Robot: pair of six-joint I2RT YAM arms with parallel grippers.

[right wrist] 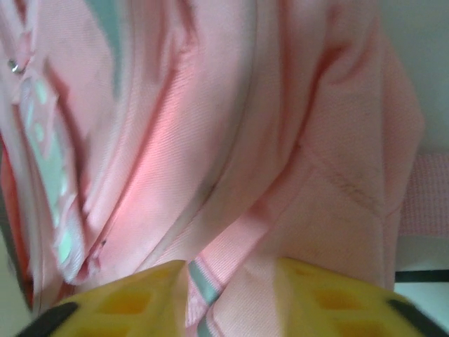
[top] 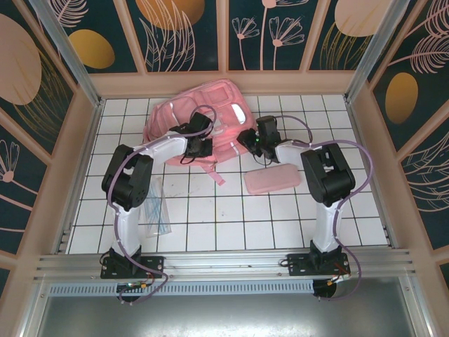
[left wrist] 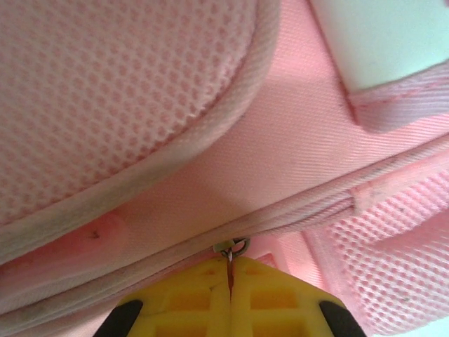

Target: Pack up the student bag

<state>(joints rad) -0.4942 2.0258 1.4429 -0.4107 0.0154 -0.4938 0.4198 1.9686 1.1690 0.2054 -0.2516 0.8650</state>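
The student bag [top: 210,116], a large pink backpack with silver strips, lies at the back of the tiled table. My left gripper [top: 199,148] rests on its near edge. In the left wrist view its yellow fingers [left wrist: 189,295] are pressed together, shut on the thin zipper pull [left wrist: 229,261] that hangs from the metal slider [left wrist: 236,247]. My right gripper [top: 250,137] is at the bag's right side. In the right wrist view its jaws [right wrist: 228,270] stand apart, with a pink strap with a teal stripe [right wrist: 235,242] and bag fabric lying between them.
A flat pink pencil case [top: 272,180] lies on the tiles just right of centre, near the right arm. A clear plastic sleeve [top: 156,209] lies by the left arm. Enclosure walls [top: 77,151] ring the table.
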